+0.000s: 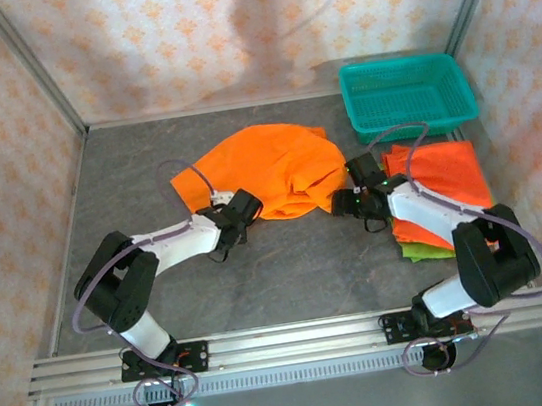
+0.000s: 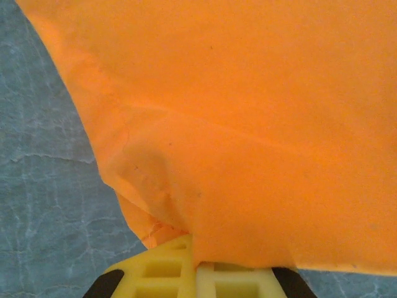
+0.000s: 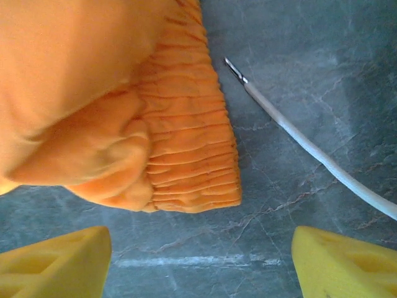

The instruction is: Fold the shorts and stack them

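Grey marbled tabletop (image 1: pixel 292 281) lies under everything, and mid-frame you have the loose orange shorts (image 1: pixel 266 168) spread out. Your left gripper (image 2: pixel 195 268) is clamped on their lower-left edge. Your right gripper (image 3: pixel 201 257) stands apart and empty just below the gathered waistband (image 3: pixel 192 143), with a white drawstring (image 3: pixel 310 149) beside it. At right, the folded stack (image 1: pixel 439 174), orange over lime green, sits just below the teal basket (image 1: pixel 398 64).
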Controlling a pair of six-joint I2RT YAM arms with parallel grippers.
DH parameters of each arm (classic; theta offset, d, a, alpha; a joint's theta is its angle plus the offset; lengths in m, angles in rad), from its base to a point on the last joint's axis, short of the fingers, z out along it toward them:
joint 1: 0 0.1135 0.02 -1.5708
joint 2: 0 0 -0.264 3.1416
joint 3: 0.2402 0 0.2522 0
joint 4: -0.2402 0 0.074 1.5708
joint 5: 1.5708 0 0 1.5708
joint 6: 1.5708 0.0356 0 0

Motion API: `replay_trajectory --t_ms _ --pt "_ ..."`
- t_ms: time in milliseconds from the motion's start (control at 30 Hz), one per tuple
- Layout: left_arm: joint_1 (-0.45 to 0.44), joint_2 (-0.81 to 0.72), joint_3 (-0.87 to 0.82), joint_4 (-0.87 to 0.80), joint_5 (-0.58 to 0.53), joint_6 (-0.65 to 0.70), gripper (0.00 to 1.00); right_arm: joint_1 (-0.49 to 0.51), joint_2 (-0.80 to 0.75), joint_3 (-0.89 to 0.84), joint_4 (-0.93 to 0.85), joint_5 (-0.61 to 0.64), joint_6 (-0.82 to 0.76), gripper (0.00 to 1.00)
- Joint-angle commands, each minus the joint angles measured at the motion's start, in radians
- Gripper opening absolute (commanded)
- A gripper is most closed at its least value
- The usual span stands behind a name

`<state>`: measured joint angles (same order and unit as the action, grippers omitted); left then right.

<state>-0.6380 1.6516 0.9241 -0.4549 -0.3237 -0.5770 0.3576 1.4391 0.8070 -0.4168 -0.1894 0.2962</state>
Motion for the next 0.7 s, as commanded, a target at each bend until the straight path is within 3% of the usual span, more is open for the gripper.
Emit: replay_trajectory --t_ms 0,467,567,667 --pt "0.011 -0.062 0.025 -0.005 -0.063 0.017 0.00 0.005 0.038 0.021 0.037 0.029 0.014 0.75" --pt "0.012 -0.112 0.008 0.015 -0.075 0.031 0.00 0.006 0.193 0.081 0.108 0.037 -0.023 0.59" --pt "0.012 -0.107 0.007 0.021 -0.071 0.032 0.00 0.007 0.211 0.087 0.112 0.027 -0.044 0.52" --pt "0.014 -0.107 0.007 0.027 -0.070 0.034 0.00 0.007 0.223 0.090 0.120 0.019 -0.062 0.37"
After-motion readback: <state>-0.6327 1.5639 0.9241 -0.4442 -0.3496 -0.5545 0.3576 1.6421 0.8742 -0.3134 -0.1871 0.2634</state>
